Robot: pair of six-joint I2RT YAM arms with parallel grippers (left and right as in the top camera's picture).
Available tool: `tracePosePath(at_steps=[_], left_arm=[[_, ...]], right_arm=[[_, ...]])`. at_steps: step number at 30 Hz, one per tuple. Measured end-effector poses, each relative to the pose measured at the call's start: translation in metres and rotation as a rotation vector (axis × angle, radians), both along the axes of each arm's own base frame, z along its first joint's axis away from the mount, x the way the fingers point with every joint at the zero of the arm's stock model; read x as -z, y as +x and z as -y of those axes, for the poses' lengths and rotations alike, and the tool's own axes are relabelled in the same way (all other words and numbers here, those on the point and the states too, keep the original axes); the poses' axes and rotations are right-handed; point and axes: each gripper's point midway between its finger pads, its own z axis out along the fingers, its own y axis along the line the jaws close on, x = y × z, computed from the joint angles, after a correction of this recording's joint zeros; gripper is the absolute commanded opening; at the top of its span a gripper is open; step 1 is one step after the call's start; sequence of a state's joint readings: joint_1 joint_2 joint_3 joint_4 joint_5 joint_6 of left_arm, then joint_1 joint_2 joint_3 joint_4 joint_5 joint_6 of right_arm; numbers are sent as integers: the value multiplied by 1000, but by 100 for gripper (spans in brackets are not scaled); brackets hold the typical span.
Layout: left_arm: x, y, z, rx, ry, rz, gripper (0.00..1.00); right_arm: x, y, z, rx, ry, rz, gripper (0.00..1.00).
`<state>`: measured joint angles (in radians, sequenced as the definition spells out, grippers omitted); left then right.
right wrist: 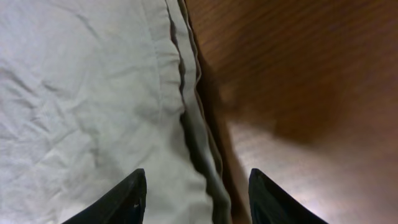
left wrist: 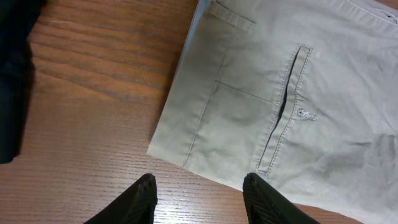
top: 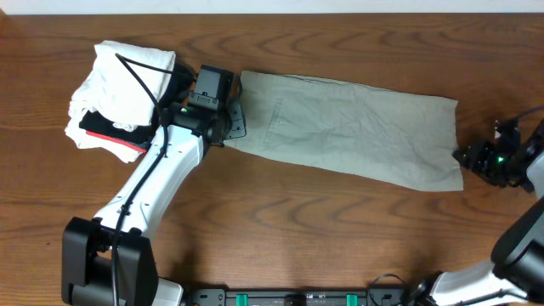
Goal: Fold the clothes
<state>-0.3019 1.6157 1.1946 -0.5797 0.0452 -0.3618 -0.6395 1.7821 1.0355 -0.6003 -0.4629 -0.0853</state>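
Beige trousers [top: 357, 127] lie flat across the table, folded lengthwise, waist at the left. My left gripper [top: 223, 127] is open at the waist's near corner. In the left wrist view the trousers [left wrist: 292, 93] show a back pocket, and my left gripper's open fingers [left wrist: 200, 186] hover over bare wood just short of the corner. My right gripper [top: 466, 157] is open at the hem end. In the right wrist view its fingers [right wrist: 196, 186] straddle the layered hem edge of the trousers [right wrist: 87, 106] without closing on it.
A pile of folded clothes [top: 119, 89], white with black and red pieces, sits at the far left, just behind my left arm. A dark garment [left wrist: 12, 74] shows at the left edge of the left wrist view. The wooden table [top: 297, 221] surrounds everything.
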Motion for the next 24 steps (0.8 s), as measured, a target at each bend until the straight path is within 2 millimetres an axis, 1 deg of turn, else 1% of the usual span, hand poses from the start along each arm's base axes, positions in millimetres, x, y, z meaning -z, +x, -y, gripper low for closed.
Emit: tracePosePath(at_steps=[3, 4, 5, 10, 12, 13, 15, 16, 22, 24], left_arm=[[0, -1, 0, 0, 1, -3, 48], [1, -1, 0, 0, 1, -4, 47], [1, -1, 0, 0, 2, -5, 47], [1, -2, 0, 0, 2, -7, 47], [1, -2, 0, 0, 2, -7, 48], [1, -2, 0, 0, 2, -7, 47], [1, -2, 0, 0, 2, -7, 47], [1, -2, 0, 0, 2, -7, 47], [1, -2, 0, 0, 2, -7, 47], [1, -1, 0, 0, 2, -7, 47]], right_arm=[[17, 3, -1, -17, 45, 8, 52], [21, 5, -5, -34, 75, 22, 51], [21, 8, -5, -42, 86, 40, 51], [20, 24, -18, -108, 179, 144, 47], [21, 28, -24, -130, 223, 177, 43], [21, 29, -26, -135, 240, 185, 39], [23, 30, -30, -147, 267, 201, 22], [24, 30, -31, -155, 269, 203, 19], [30, 27, -35, -155, 294, 190, 8], [31, 26, -35, -154, 298, 187, 6]])
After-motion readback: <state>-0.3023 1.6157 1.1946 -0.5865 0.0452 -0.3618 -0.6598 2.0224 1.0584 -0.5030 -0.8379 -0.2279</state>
